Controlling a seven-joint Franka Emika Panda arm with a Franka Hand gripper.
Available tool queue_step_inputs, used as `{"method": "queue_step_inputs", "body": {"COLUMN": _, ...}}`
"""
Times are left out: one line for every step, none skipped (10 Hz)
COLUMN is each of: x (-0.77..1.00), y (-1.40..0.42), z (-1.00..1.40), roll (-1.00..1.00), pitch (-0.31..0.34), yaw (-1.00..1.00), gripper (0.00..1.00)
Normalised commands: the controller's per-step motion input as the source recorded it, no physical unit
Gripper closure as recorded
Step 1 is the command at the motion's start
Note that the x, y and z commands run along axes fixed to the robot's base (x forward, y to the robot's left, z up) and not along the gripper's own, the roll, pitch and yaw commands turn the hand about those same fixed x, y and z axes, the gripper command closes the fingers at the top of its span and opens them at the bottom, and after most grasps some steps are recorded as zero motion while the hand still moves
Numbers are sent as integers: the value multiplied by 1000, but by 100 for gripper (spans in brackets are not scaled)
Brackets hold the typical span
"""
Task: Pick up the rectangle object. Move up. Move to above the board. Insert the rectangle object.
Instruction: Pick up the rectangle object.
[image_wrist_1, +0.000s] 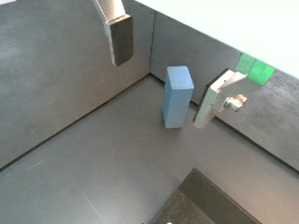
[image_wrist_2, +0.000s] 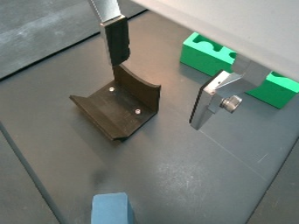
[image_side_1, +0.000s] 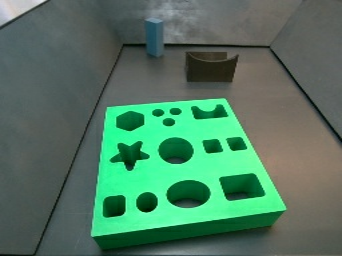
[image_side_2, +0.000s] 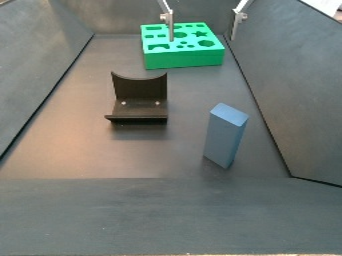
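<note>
I see the rectangle object (image_side_2: 225, 134) standing upright, long axis vertical, on the floor beside the dark notched block (image_side_2: 138, 97) and well apart from the board (image_side_2: 183, 45), while my gripper (image_wrist_1: 176, 66), fingers spread and empty, hangs above it.

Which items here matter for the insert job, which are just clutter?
Job:
- rectangle object, light blue, upright on the floor, not held
- board, green, holes empty
- gripper, open, above the floor, holding nothing

Clutter:
- dark notched block
</note>
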Motion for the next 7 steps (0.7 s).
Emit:
{"method": "queue_step_inputs", "body": {"x": 166, "y": 251, "z": -140, "roll": -74, "pitch": 27, "yaw": 111, "gripper": 0}}
{"method": "queue_step_inputs", "body": {"x": 237, "y": 509, "z": -203, "roll": -181, "pitch": 37, "yaw": 163, "gripper": 0}}
{"method": "queue_step_inputs", "body": {"x": 266, "y": 517, "z": -254, "roll": -200, "pitch": 27, "yaw": 229, "gripper": 0}}
{"method": "queue_step_inputs", "body": {"x": 223, "y": 429, "z": -366, "roll": -173, "pitch": 0, "yaw": 326, "gripper": 0}}
{"method": "queue_step_inputs", "body": {"x": 223, "y": 374, "z": -429, "roll": -179, "pitch": 0, "yaw": 426, "gripper": 0}}
{"method": "queue_step_inputs", "body": {"x": 206, "y": 249, "z": -474, "roll": -147, "pitch": 0, "yaw": 543, "gripper": 0}}
{"method": "queue_step_inputs", "body": {"x": 160, "y": 154, "z": -511, "roll": -131, "pitch": 0, "yaw": 649, "gripper": 0}}
